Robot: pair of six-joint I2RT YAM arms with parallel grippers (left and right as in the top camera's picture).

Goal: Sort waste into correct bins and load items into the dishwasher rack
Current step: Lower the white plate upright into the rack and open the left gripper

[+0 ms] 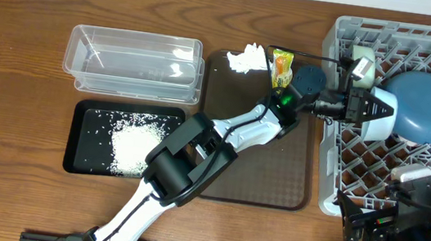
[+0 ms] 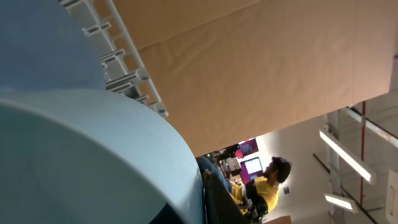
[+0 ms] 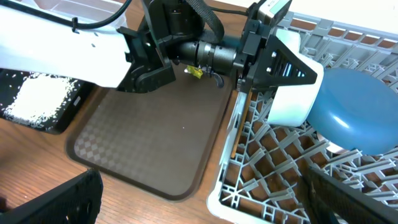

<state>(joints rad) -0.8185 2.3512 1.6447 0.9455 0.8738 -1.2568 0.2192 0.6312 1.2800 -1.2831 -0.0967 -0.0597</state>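
Loading is the step in hand. The left gripper [image 1: 362, 107] is clamped tight on the rim of the mint-green bowl [image 1: 381, 114], which it holds tipped on its side over the near edge of the dishwasher rack [image 1: 325, 183]. Whether the bowl already rests on the pegs cannot be told. Just ahead of the gripper, right against the held bowl, the dark blue bowl [image 1: 423, 106] sits upturned in the rack.

The next move probably calls for settling the bowl between the pegs, opening the jaws and drawing straight back without nudging the blue one. The right gripper [image 3: 205, 208] hangs near, off to the side over the rack, spread wide and empty.

Behind the left gripper lies the brown tray [image 1: 274, 177], with the tissue [image 1: 245, 58] and the snack wrapper [image 1: 281, 67] at its edge, not yet binned. Well beyond are the clear tub [image 1: 129, 85] and the black tray [image 1: 86, 133] holding rice [image 1: 134, 147].
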